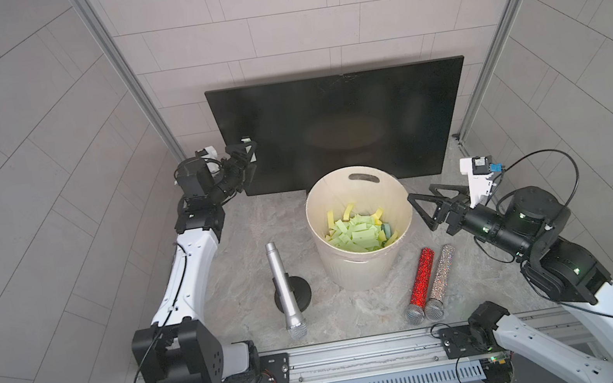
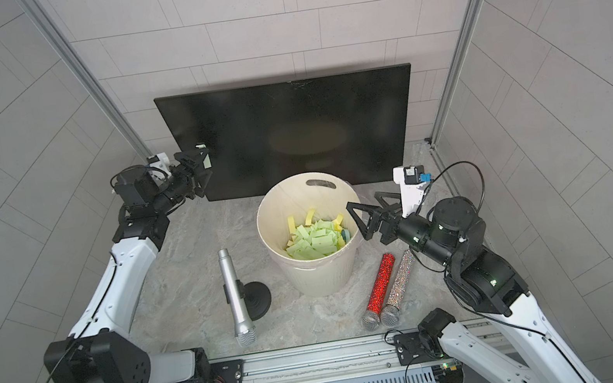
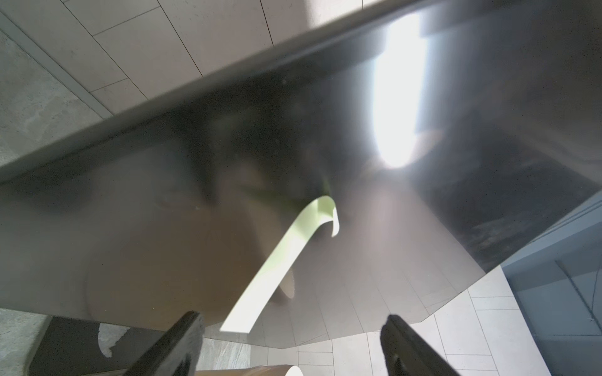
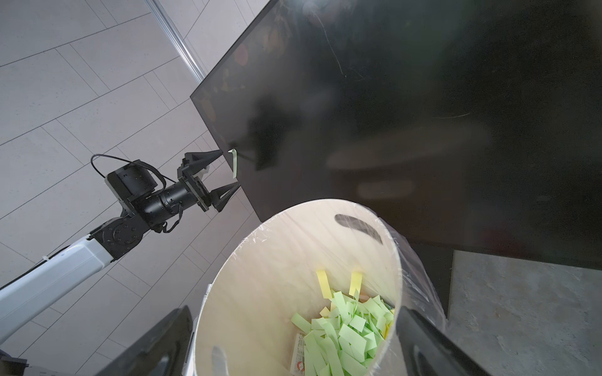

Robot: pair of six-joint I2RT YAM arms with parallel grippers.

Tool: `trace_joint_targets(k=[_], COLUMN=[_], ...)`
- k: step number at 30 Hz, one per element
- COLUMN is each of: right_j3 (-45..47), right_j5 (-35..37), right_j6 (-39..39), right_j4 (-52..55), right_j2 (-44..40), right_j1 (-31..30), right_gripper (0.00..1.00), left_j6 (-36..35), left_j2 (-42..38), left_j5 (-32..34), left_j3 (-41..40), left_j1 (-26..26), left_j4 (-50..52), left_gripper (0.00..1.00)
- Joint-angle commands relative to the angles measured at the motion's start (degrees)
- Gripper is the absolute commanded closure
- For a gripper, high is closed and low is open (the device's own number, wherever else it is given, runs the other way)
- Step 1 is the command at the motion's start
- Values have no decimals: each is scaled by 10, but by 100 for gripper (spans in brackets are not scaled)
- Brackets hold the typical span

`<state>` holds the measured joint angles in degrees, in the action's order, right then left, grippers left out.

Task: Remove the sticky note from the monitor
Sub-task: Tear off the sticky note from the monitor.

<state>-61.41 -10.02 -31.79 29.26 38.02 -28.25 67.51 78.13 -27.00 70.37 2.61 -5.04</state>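
The pale green paper sticky note (image 3: pixel 283 257) clings near the left edge of the large glossy black monitor (image 1: pixel 340 126), curling free. The left gripper (image 4: pixel 230 168) straddles it, jaws wide, holding nothing. Closing off-centre could just flick the limp strip aside.

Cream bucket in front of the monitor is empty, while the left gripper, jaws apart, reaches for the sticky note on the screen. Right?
Not empty: the right wrist view shows the cream bucket holding a heap of green and yellow paper slips. The rest stands: the left gripper, jaws apart, is at the sticky note on the monitor.
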Motion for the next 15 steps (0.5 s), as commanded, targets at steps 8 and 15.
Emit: trace_joint_targets(k=[8, 15], right_j3=[-9, -15], right_j5=[12, 14], right_j6=[16, 18], right_j4=[9, 11], right_j2=[-7, -5], right_j1=[2, 2], right_gripper=[0, 0], left_j6=[26, 33], left_j2=[25, 29], left_j5=[1, 8], left_j3=[-5, -3], left_j1=[8, 11], left_j4=[-48, -49], left_gripper=[26, 38])
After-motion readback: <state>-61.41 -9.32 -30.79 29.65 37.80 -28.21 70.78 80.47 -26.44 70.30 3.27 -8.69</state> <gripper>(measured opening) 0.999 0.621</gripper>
